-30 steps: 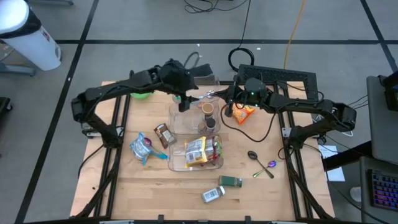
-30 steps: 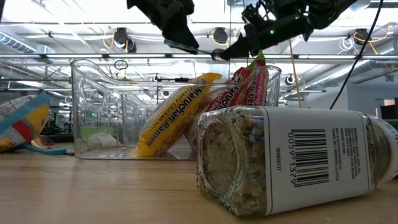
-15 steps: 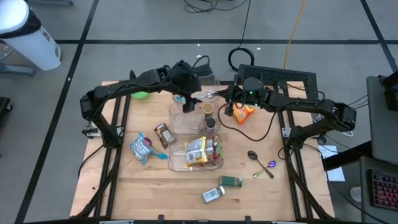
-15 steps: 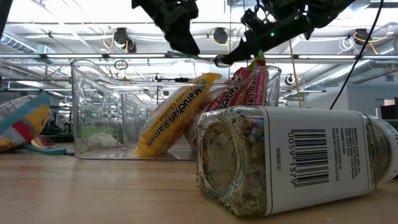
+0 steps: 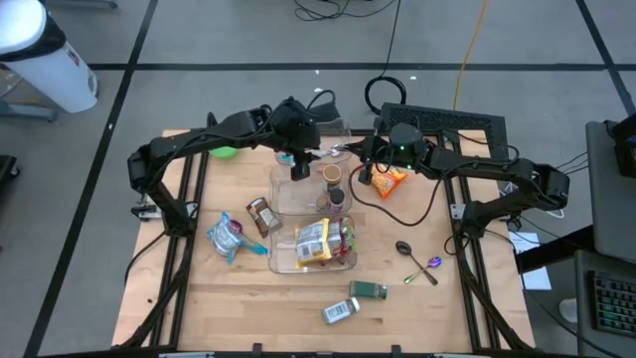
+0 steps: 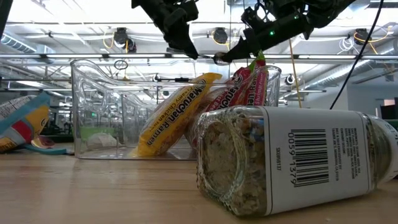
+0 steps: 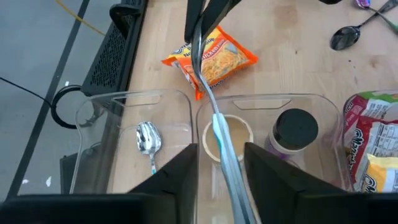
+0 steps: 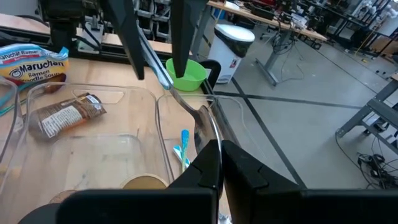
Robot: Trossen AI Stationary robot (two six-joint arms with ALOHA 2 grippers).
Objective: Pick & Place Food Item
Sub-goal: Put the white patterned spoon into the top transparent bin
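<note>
Spoon point(image 7: 219, 134) above clear bin point(image 7: 267, 102) rim

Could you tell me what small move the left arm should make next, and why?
Probably close the left pincer on the silver utensil. Its handle already lies between the still-parted fingers, while the right pincer grips the other end above the clear bins.

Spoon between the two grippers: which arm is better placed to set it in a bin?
Left, probably. The left gripper hangs directly over the bins, around the spoon; the right gripper, shut on its other end, reaches in from the side.
</note>
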